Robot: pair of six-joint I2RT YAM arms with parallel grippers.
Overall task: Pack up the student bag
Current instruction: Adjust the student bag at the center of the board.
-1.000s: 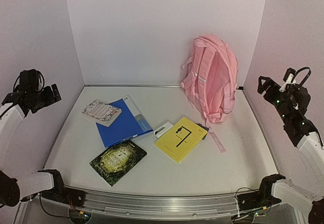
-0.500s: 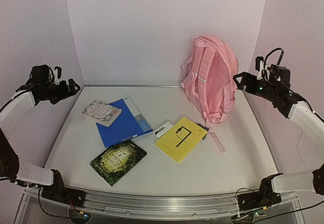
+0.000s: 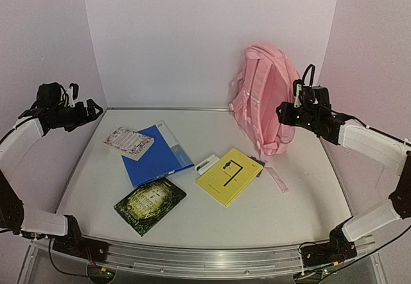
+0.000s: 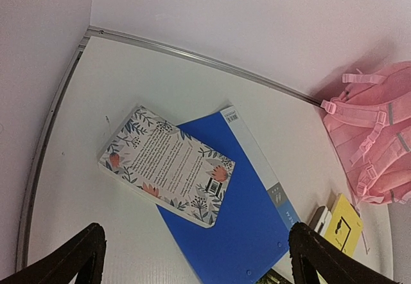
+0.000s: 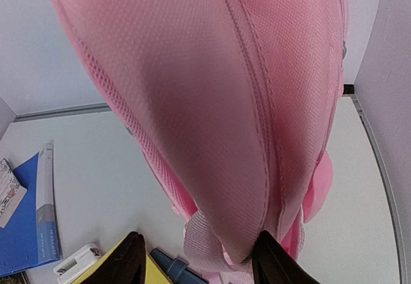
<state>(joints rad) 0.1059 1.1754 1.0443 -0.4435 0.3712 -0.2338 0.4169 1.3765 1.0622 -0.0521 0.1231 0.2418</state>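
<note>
Backpack first: the student bag stands upright at the back right of the table, strap side toward us; no zip opening shows from here. Right gripper sits at its right flank — in the wrist view the fingers stand apart on either side of a padded pink fold, with a gap on one side, so nothing is pinched. Left gripper hangs wide apart above the floral book and blue folder, holding nothing. We judge the step to be taking hold of the bag; bite deep on the padded part, not thin webbing; soft fabric will likely slump — draw slowly, clear of the yellow book.
</note>
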